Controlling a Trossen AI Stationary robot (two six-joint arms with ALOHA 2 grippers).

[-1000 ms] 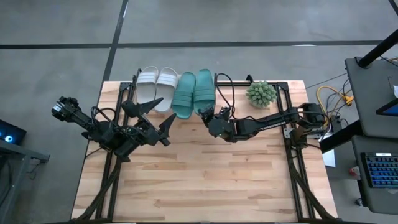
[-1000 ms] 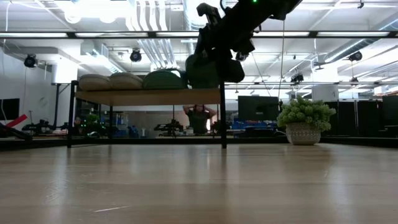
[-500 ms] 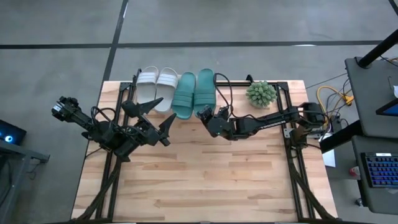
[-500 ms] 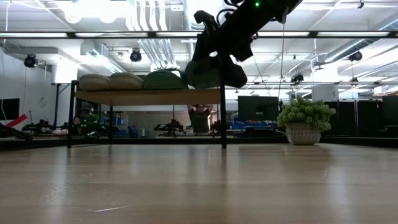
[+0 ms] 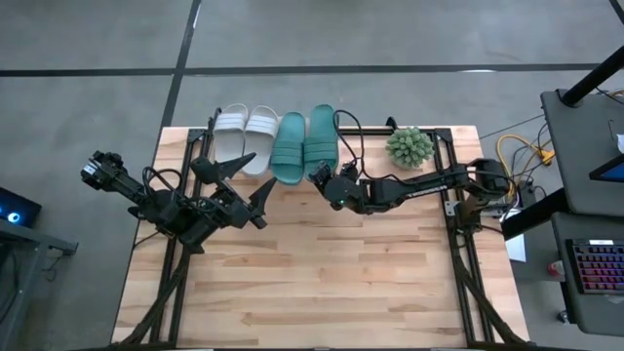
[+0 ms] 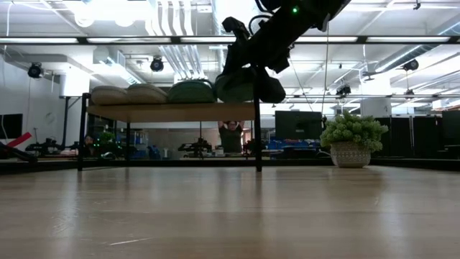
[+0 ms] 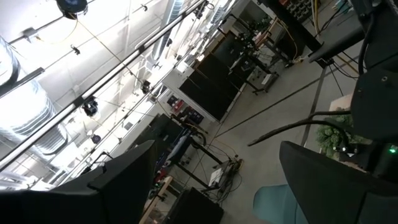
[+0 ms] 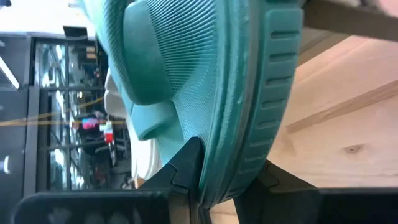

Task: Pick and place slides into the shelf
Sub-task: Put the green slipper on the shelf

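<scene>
Right pincer [image 5: 322, 179]: we see it clamped on the toe rim of the fourth slide [image 5: 321, 136], a teal one, over the shelf [image 6: 172, 111] at the counter's [image 5: 312, 283] far edge.
Slides: two white [image 5: 244, 132] and one teal [image 5: 289, 146] lie on the shelf.
Left pincer [image 5: 249, 180]: wide open, empty, waiting near the left edge.
Risk: we judge the toe overhangs; releasing now could tip it off.
Change: slide pushed further onto the shelf than a second ago.
</scene>
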